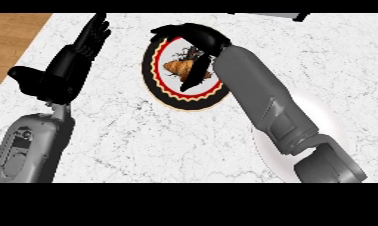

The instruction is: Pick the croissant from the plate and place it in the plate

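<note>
A golden-brown croissant [178, 67] lies in the middle of a patterned plate [164, 91] with a black rim and a red ring. My right hand [204, 40] arches over the plate's far side. Its fingers [171, 29] bend above the far rim, apart from the croissant. The thumb [195, 74] points down along the croissant's right edge and hides part of it. A plain white plate [331, 116] lies at the right, mostly under my right forearm. At the left, my left hand [74, 62] rests open with its fingers up.
The white marble counter [140, 140] ends at the left, where a wooden surface [18, 32] shows. A grey object [277, 15] sits at the counter's far edge.
</note>
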